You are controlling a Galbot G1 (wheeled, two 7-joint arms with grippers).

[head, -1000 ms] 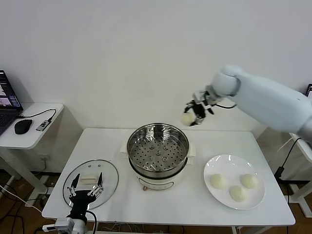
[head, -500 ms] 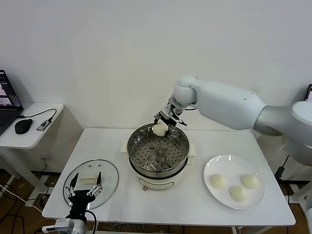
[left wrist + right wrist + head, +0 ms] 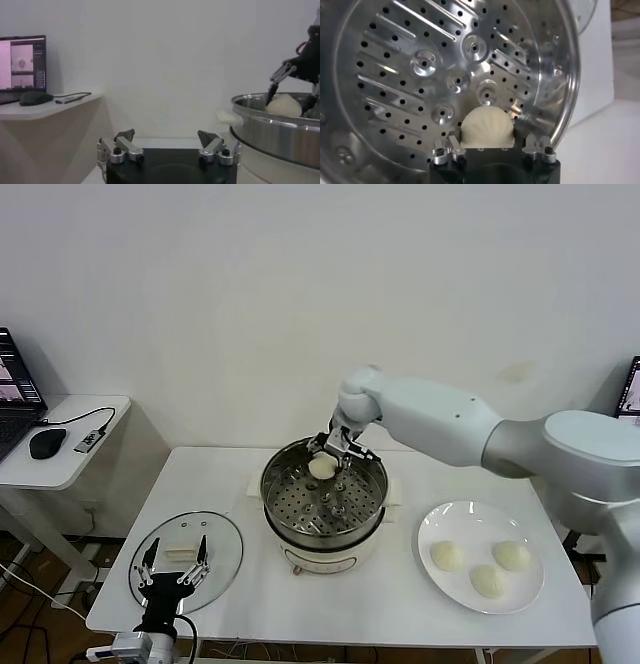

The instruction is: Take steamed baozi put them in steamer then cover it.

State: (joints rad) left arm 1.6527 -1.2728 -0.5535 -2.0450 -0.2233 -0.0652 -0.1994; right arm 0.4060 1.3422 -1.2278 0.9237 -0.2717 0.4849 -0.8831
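The steamer (image 3: pixel 324 502) is seen mid-table, the cover (image 3: pixel 186 559) lying at its left. Three baozi (image 3: pixel 478 564) are left on the plate (image 3: pixel 430 536). One baozi (image 3: pixel 321 468) is clamped by the right gripper (image 3: pixel 330 461) inside the steamer's far rim. The left gripper (image 3: pixel 176 569) is parked, fingers spread, over the cover.

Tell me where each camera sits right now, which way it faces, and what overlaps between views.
Head view: high, looking forward and down at the table; right arm reaches over the steamer, right gripper holding a baozi; left gripper parked by the cover.
Left wrist view: low at table level, looking across; own left gripper in front.
Right wrist view: above the steamer, looking into its tray; own right gripper shows.
Shared: all three show the steamer and held baozi.
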